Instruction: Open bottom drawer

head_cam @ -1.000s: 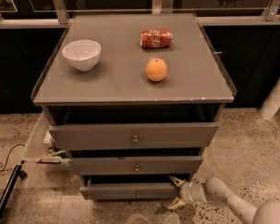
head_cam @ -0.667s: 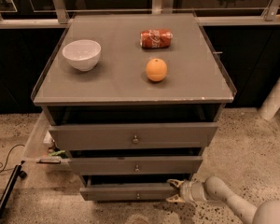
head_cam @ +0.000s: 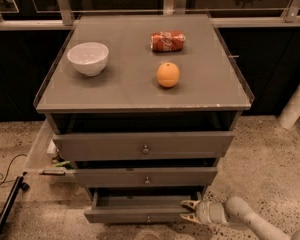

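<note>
The gripper (head_cam: 188,210) sits low at the right, just above the floor (head_cam: 270,159), its arm (head_cam: 250,219) reaching in from the lower right corner. Its two fingers (head_cam: 190,203) are nearly closed and point left at the right end of the bottom drawer (head_cam: 135,215); I cannot tell whether they touch it. That drawer, lowest in the cabinet (head_cam: 140,91), is pulled partway out, with its inside showing behind the front and a small knob (head_cam: 148,218) at the middle. Above it are the middle drawer (head_cam: 115,177) and then the top drawer (head_cam: 105,145), each sticking out a little. On the cabinet's top an orange (head_cam: 168,74) lies nearest, a white bowl (head_cam: 88,58) stands to the left, and a red can (head_cam: 167,41) lies on its side farthest back.
</note>
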You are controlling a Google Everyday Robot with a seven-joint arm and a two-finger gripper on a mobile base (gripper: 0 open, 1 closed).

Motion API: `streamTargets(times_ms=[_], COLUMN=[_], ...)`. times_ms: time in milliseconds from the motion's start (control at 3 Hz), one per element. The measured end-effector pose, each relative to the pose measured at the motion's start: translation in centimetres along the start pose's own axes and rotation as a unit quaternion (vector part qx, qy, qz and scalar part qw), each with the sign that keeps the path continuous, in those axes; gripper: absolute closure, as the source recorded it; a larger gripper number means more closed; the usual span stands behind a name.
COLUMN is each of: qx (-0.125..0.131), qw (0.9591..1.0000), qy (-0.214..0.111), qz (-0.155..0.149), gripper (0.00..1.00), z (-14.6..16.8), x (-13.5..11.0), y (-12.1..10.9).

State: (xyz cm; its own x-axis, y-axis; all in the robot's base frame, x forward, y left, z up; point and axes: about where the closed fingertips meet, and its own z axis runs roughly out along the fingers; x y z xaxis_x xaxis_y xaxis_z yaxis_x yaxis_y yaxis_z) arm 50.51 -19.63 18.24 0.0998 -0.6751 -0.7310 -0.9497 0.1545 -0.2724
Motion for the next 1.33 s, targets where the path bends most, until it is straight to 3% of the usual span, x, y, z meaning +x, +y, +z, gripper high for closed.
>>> streamTargets(times_ms=[333,667,1000,1333], qx=[0.012,0.012,0.012,0.012], qw=[0.9998,0.9998,0.9998,0.9998], qy=[0.003,0.003,0.003,0.003], qz=[0.014,0.014,0.014,0.014], gripper=[1.00,1.00,0.88,0.65], z=[-2.06,-2.15,-2.15,-2.14], x=[0.27,0.11,0.11,0.11], y=[2.62,2.69,2.70,2.70])
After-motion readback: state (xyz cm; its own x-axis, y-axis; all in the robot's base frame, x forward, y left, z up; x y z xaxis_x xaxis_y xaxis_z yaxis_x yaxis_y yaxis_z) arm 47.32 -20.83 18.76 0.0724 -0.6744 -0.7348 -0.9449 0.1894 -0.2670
